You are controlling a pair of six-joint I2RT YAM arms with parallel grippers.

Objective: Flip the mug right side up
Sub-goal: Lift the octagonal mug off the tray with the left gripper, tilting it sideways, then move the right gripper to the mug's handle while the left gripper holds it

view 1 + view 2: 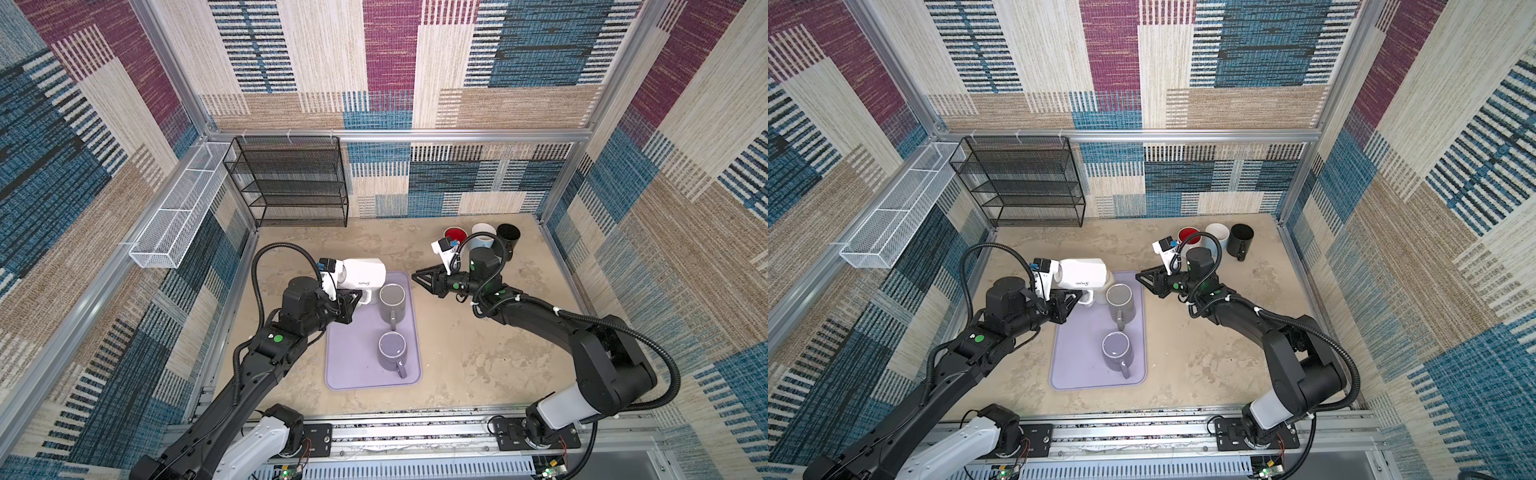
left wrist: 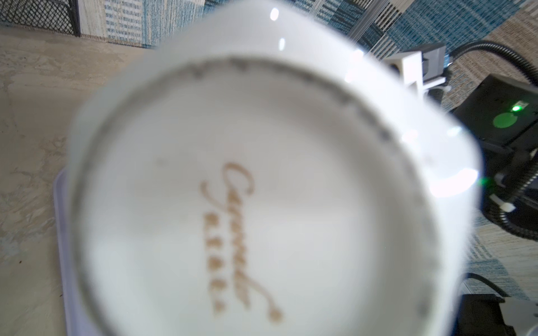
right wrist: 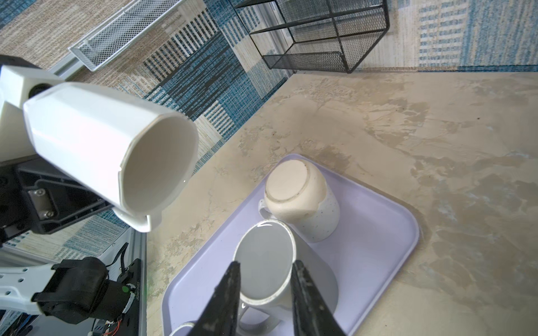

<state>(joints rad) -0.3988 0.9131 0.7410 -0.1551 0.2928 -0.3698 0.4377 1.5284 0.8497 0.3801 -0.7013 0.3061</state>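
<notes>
A white faceted mug [image 1: 360, 274] [image 1: 1080, 274] hangs on its side in the air over the lavender tray's far left corner. My left gripper [image 1: 358, 300] [image 1: 1077, 297] is shut on its handle. In the left wrist view the mug's base [image 2: 262, 203], with gold lettering, fills the frame and hides the jaws. The right wrist view shows the mug's mouth [image 3: 157, 163] facing that camera. A cream speckled mug [image 3: 300, 197] stands upside down on the tray [image 3: 378, 232]. My right gripper [image 1: 419, 281] [image 3: 266, 264] hovers by the tray's far right edge, open and holding nothing.
Two grey mugs [image 1: 392, 305] [image 1: 392, 352] stand upside down on the tray [image 1: 345, 365]. Red [image 1: 455, 236], white [image 1: 483, 232] and black [image 1: 509, 237] cups stand at the far right. A black wire rack [image 1: 291, 183] and a white mesh basket [image 1: 178, 212] line the far left.
</notes>
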